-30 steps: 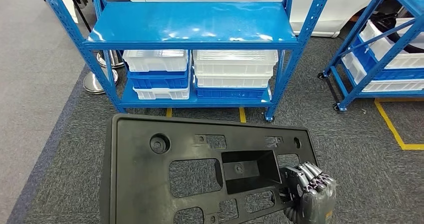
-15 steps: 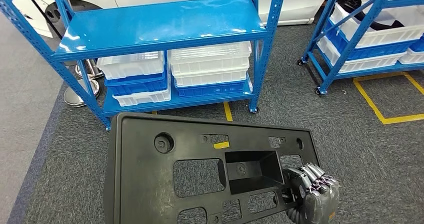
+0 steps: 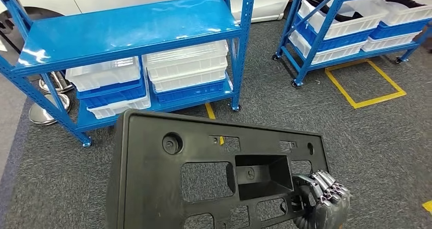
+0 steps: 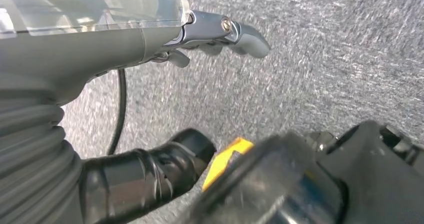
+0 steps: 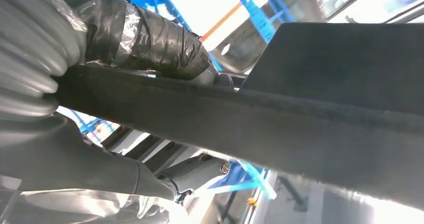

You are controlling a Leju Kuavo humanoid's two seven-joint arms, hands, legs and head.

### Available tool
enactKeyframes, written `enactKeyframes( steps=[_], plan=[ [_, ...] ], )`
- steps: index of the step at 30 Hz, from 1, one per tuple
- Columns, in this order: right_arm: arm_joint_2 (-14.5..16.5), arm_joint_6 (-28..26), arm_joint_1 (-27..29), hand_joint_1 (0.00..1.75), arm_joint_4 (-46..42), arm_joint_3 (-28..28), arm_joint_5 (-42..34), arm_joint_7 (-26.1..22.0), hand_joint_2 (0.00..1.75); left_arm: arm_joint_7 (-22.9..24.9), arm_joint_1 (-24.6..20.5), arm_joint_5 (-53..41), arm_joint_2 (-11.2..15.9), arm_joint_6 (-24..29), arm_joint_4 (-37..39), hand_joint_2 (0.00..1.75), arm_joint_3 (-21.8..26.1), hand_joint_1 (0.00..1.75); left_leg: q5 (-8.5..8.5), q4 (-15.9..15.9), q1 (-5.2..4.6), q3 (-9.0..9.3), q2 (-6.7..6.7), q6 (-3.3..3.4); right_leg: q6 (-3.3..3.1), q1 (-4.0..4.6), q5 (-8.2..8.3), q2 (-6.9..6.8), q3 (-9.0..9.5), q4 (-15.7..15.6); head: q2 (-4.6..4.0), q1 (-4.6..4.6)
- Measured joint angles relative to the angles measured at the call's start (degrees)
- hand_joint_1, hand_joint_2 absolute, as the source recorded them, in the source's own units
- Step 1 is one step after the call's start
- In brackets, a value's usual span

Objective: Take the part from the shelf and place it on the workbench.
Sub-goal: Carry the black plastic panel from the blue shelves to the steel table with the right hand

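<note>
The grey carpet floor [image 3: 387,152] spans the scene, with a yellow taped outline [image 3: 366,83] marked on it. A blue shelf [image 3: 127,30] stands ahead of me; its upper deck is bare and its lower level carries stacked white and blue bins [image 3: 186,73]. A second blue shelf [image 3: 326,30] with bins stands to the right of it. The part [image 3: 204,178], a flat black plastic panel with rectangular cut-outs and a recessed pocket, is held in front of me above the floor, well apart from both shelves. My right hand [image 3: 322,201] grips the part's right edge, fingers wrapped over the rim. My left hand [image 4: 165,109] has its fingers apart over the carpet; whether it touches the part cannot be determined.
</note>
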Motion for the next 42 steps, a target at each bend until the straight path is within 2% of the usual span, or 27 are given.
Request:
enactKeyframes(
  steps=[2, 3, 4, 6, 8, 9, 12, 14, 16, 17, 18, 19, 20, 21, 23, 25, 27, 28, 29, 31, 33, 34, 35, 37, 39, 40, 42],
  plan=[
    [0.28, -0.03, 0.24, 1.75, -0.21, -0.32, -0.77, -0.12, 1.75, 0.05, 0.06, 0.0, 0.02, 0.0, 0.0, 1.75, -0.02, 0.0, 0.02, -0.04, -0.09, -0.17, 1.57, 0.09, 0.54, -0.32, -3.58, -2.15, -3.38, 7.29, 0.0, 0.08],
    [0.39, -0.03, 0.48, 1.75, -0.45, -0.51, -1.19, -0.16, 1.75, 0.1, 0.06, 0.0, 0.02, -0.01, 0.0, 1.75, -0.08, 0.0, -0.04, 0.04, -0.1, -0.23, 2.32, 0.04, 0.8, -0.49, -4.14, -2.51, -4.23, 9.36, 0.0, 0.08],
    [0.49, -0.03, 0.73, 1.75, -0.82, -0.72, -1.62, -0.19, 1.75, 0.15, 0.04, 0.0, 0.02, -0.01, 0.0, 1.75, -0.19, 0.0, -0.12, 0.14, -0.1, -0.27, 3.06, -0.06, 1.03, -0.66, -3.64, -2.74, -4.05, 9.38, 0.0, 0.08],
    [0.63, -0.03, 1.11, 1.75, -1.82, -1.15, -2.33, -0.21, 1.75, 0.22, -0.02, 0.0, -0.06, -0.02, 0.0, 1.75, -0.44, 0.0, -0.47, 0.56, -0.04, -0.23, 4.38, -0.49, 1.29, -0.92, -0.33, -4.01, -0.16, 2.8, 0.0, 0.08],
    [0.82, -0.03, 1.28, 1.75, -2.67, -1.42, -2.61, -0.22, 1.75, 0.29, -0.04, 0.0, -0.11, -0.03, 0.0, 1.75, -0.6, 0.0, -1.08, 1.25, -0.26, -0.25, 5.43, -1.27, 0.99, -0.77, 1.78, -5.73, 3.55, -3.85, 0.0, 0.06],
    [0.92, -0.03, 1.37, 1.75, -2.98, -1.48, -2.67, -0.22, 1.75, 0.34, -0.07, 0.0, -0.1, -0.03, 0.0, 1.75, -0.66, 0.0, -1.32, 1.52, -0.37, -0.19, 5.83, -1.64, 0.68, -0.62, 1.91, -6.11, 4.17, -5.13, 0.0, 0.04],
    [1.18, -0.03, 1.73, 1.75, -3.73, -1.59, -2.78, -0.22, 1.75, 0.4, -0.36, 0.0, -0.08, -0.02, 0.0, 1.75, -0.85, 0.0, -1.73, 1.81, -0.24, 0.15, 6.45, -2.61, -0.44, -0.49, 1.96, -4.71, 3.83, -5.27, 0.0, 0.02],
    [1.39, -0.03, 1.83, 1.75, -4.18, -1.63, -2.8, -0.22, 1.75, 0.41, -0.41, 0.0, -0.08, -0.02, 0.0, 1.75, -0.93, 0.0, -3.9, 4.4, -0.03, -0.83, 4.2, -3.16, -1.12, -0.7, 2.25, -3.71, 3.69, -5.41, 0.0, 0.01],
    [1.62, -0.03, 1.85, 1.75, -4.42, -1.66, -2.81, -0.22, 1.75, 0.42, -0.3, 0.0, -0.07, -0.02, 0.0, 1.75, -0.96, 0.0, -7.94, 11.39, 0.05, -3.88, 1.55, -3.34, -1.52, -0.66, 2.45, -2.68, 3.48, -5.44, 0.0, -0.01],
    [1.69, -0.03, 1.87, 1.75, -4.43, -1.67, -2.81, -0.22, 1.75, 0.43, -0.25, 0.01, -0.07, -0.02, 0.0, 1.75, -0.96, 0.0, -9.47, 15.26, 0.03, -5.66, 1.13, -3.29, -1.62, -0.53, 2.51, -2.03, 3.4, -5.43, 0.0, -0.02],
    [1.74, -0.03, 1.89, 1.75, -4.43, -1.68, -2.83, -0.22, 1.75, 0.45, -0.21, 0.01, -0.07, -0.03, 0.0, 1.75, -0.97, 0.0, -10.07, 17.95, 0.0, -6.94, 0.97, -3.14, -1.7, -0.37, 2.56, -1.32, 3.37, -5.42, 0.0, -0.02],
    [1.75, -0.03, 1.92, 1.75, -4.44, -1.71, -2.89, -0.22, 1.75, 0.46, -0.17, 0.01, -0.07, -0.03, 0.0, 1.75, -0.99, 0.0, -9.48, 18.57, -0.06, -7.35, 0.89, -2.89, -1.75, -0.2, 2.59, -0.52, 3.4, -5.4, 0.0, -0.02],
    [1.76, -0.03, 1.95, 1.75, -4.49, -1.76, -3.05, -0.22, 1.75, 0.46, -0.14, 0.01, -0.07, -0.04, 0.0, 1.75, -1.05, 0.0, -7.81, 16.9, -0.17, -6.71, 0.67, -2.52, -1.77, -0.05, 2.61, 0.29, 3.5, -5.39, 0.0, -0.02],
    [1.77, -0.03, 2.0, 1.75, -4.64, -1.85, -3.31, -0.22, 1.75, 0.44, -0.11, 0.0, -0.07, -0.04, 0.0, 1.75, -1.18, 0.0, -5.46, 13.37, -0.31, -5.25, -0.03, -2.0, -1.78, 0.08, 2.62, 1.06, 3.63, -5.38, 0.0, -0.01],
    [1.77, -0.03, 2.06, 1.75, -5.13, -2.08, -4.04, -0.22, 1.75, 0.35, -0.02, 0.0, 0.04, -0.04, 0.0, 1.75, -1.5, 0.0, -2.08, 6.1, -0.51, -2.21, -2.62, -0.82, -1.68, 0.21, 2.67, 2.4, 3.7, -5.33, 0.0, 0.03],
    [1.77, -0.03, 2.16, 1.75, -5.66, -2.31, -4.72, -0.22, 1.75, 0.24, -0.11, 0.0, 0.14, -0.03, 0.0, 1.75, -1.75, 0.0, -1.58, 2.87, -0.65, -0.88, -3.94, -0.26, -1.24, 0.03, 2.91, 3.51, 3.27, -5.27, 0.0, 0.02],
    [1.77, -0.03, 2.38, 1.75, -6.08, -2.45, -5.15, -0.24, 1.75, 0.15, -0.41, 0.0, 0.09, -0.04, 0.0, 1.75, -1.88, 0.0, -1.39, 1.84, -0.57, -0.52, -2.78, -0.23, -0.54, -0.15, 3.21, 4.35, 2.84, -5.26, 0.0, -0.04],
    [1.77, -0.03, 2.47, 1.75, -6.22, -2.51, -5.26, -0.24, 1.75, 0.13, -0.49, 0.0, 0.07, -0.07, 0.0, 1.75, -1.9, 0.0, -1.07, 1.28, -0.42, -0.33, -2.04, -0.15, -0.24, -0.04, 3.0, 3.82, 2.61, -4.93, 0.0, -0.02],
    [1.77, -0.03, 2.46, 1.75, -6.31, -2.55, -5.34, -0.24, 1.75, 0.11, -0.46, 0.0, 0.03, -0.1, 0.0, 1.75, -1.91, 0.0, -0.74, 0.7, -0.27, -0.12, -1.23, 0.01, 0.0, 0.1, 2.12, 2.58, 1.99, -3.7, 0.0, 0.03],
    [1.77, -0.03, 2.31, 1.75, -6.33, -2.59, -5.39, -0.23, 1.75, 0.14, -0.28, 0.0, 0.02, -0.15, 0.0, 1.75, -1.9, 0.0, -0.44, 0.16, -0.28, 0.02, 0.36, 0.26, 0.4, 0.17, -1.34, -0.74, -0.81, 2.11, 0.0, 0.16],
    [1.77, -0.01, 2.2, 1.75, -6.26, -2.59, -5.41, -0.23, 1.75, 0.25, -0.21, 0.0, 0.02, -0.17, 0.0, 1.75, -1.9, 0.0, -0.51, 0.26, -0.39, -0.14, 2.02, 0.31, 0.84, -0.25, -4.12, -2.22, -3.92, 8.71, 0.0, 0.22],
    [1.77, 0.0, 2.21, 1.75, -6.22, -2.59, -5.4, -0.23, 1.75, 0.31, -0.23, 0.0, 0.02, -0.18, 0.0, 1.75, -1.9, 0.0, -0.6, 0.35, -0.37, -0.17, 2.81, 0.23, 1.05, -0.48, -4.02, -2.5, -4.29, 9.69, 0.0, 0.22],
    [1.77, 0.02, 2.21, 1.75, -6.2, -2.59, -5.38, -0.23, 1.75, 0.34, -0.25, 0.0, 0.01, -0.19, 0.0, 1.75, -1.9, 0.0, -0.74, 0.47, -0.32, -0.16, 3.56, 0.1, 1.26, -0.72, -2.93, -2.8, -3.56, 8.57, 0.0, 0.22],
    [1.77, 0.04, 2.16, 1.75, -6.19, -2.59, -5.33, -0.23, 1.75, 0.36, -0.29, 0.0, 0.01, -0.19, 0.0, 1.75, -1.9, 0.0, -1.2, 1.02, -0.21, -0.13, 4.8, -0.47, 1.52, -1.0, 0.26, -4.54, 0.41, 1.44, 0.0, 0.22],
    [1.81, 0.04, 2.06, 1.75, -6.22, -2.59, -5.26, -0.24, 1.75, 0.34, -0.29, 0.0, 0.04, -0.17, 0.0, 1.75, -1.9, 0.0, -1.88, 1.84, -0.39, -0.28, 5.7, -1.3, 1.18, -0.88, 1.77, -6.16, 3.25, -3.95, 0.0, 0.17],
    [1.86, 0.04, 2.01, 1.75, -6.23, -2.6, -5.24, -0.24, 1.75, 0.33, -0.34, 0.0, 0.07, -0.17, 0.0, 1.75, -1.9, 0.0, -2.13, 2.09, -0.51, -0.27, 6.07, -1.65, 0.85, -0.71, 1.67, -6.4, 3.55, -4.67, 0.0, 0.13],
    [1.97, 0.04, 2.02, 1.75, -6.26, -2.61, -5.23, -0.25, 1.75, 0.32, -0.55, 0.0, 0.08, -0.17, 0.0, 1.75, -1.9, 0.0, -2.35, 2.14, -0.45, 0.03, 6.7, -2.17, 0.07, -0.57, 1.79, -5.23, 3.36, -4.59, 0.0, 0.08]
  ],
)
